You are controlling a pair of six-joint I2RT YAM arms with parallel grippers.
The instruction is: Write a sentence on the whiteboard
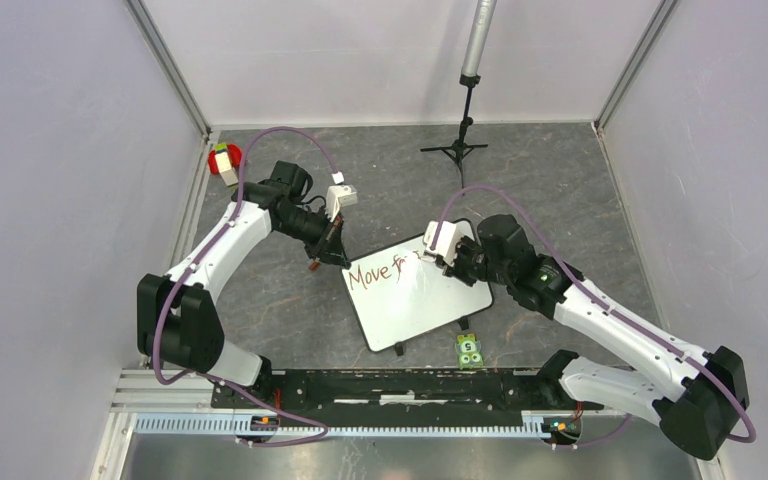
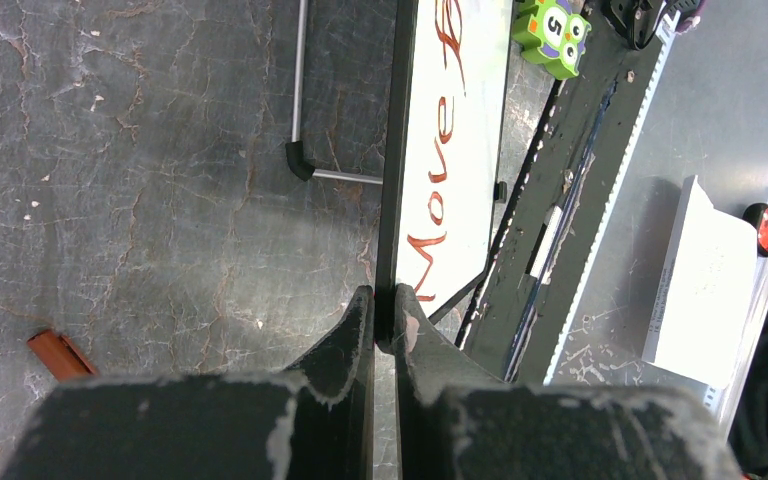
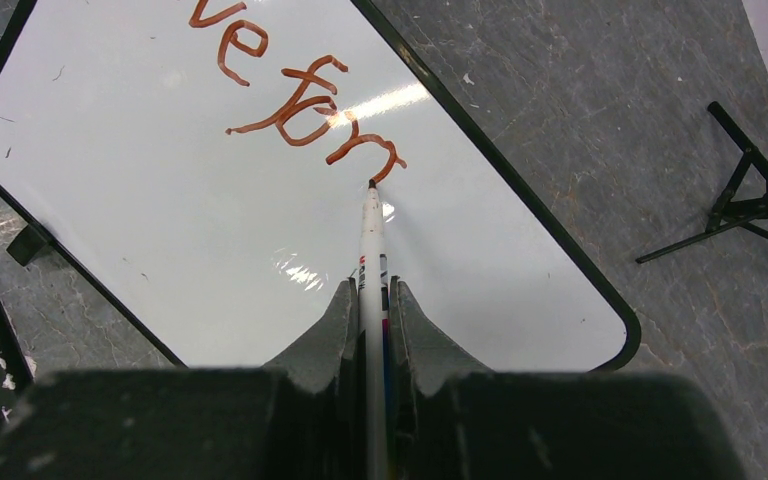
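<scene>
Jaws pinch marker, whiteboard rim, sentence partly cut off

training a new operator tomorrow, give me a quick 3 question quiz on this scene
1. Multiple choice: what does the right gripper hold?
A) an eraser
B) a marker
C) a cloth

2. True or false: the left gripper is open and clear of the whiteboard.

3. Fill in the blank: the first word of the sentence reads ____.

Key:
1. B, with its tip on the board.
2. False: it is shut on the whiteboard's rim at a corner.
3. Move
</scene>
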